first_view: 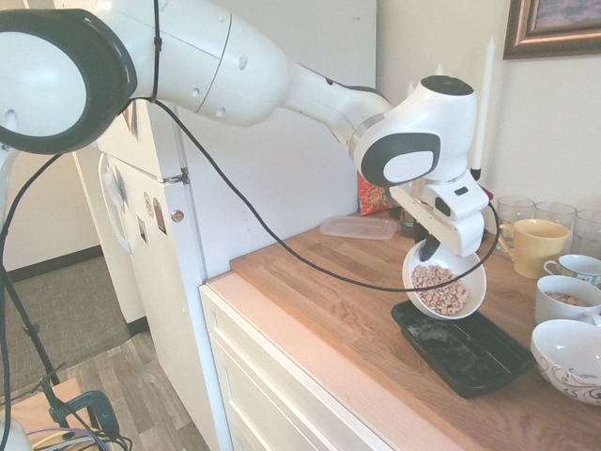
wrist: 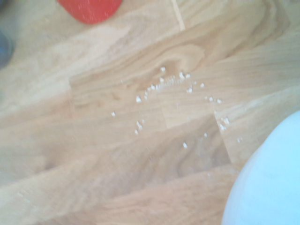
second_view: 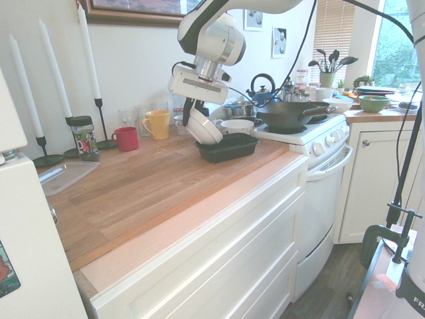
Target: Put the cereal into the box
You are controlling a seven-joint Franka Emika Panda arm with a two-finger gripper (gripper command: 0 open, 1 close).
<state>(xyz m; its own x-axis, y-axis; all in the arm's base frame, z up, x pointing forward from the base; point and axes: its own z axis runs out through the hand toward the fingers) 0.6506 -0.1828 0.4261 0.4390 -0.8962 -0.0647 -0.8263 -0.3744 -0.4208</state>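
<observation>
My gripper [first_view: 430, 250] is shut on the rim of a white bowl [first_view: 443, 280] and holds it steeply tilted above the black box [first_view: 465, 349]. The cereal [first_view: 441, 287], a pile of small tan rings, lies in the lower part of the bowl. In the second exterior view the bowl [second_view: 203, 127] hangs from the gripper [second_view: 190, 111] just over the left end of the box [second_view: 228, 147], mouth facing away. The wrist view shows the bowl's pale side [wrist: 269, 180] over the wooden counter [wrist: 117, 154] with small crumbs [wrist: 164, 89].
On the counter stand a yellow mug [first_view: 531, 245], glasses [first_view: 514, 210], other white bowls [first_view: 571, 359], a red mug [second_view: 125, 138], a jar [second_view: 83, 137] and candlesticks [second_view: 101, 123]. A clear flat container [first_view: 360, 226] and an orange snack bag [first_view: 372, 197] sit by the wall. The stove [second_view: 299, 126] adjoins the box.
</observation>
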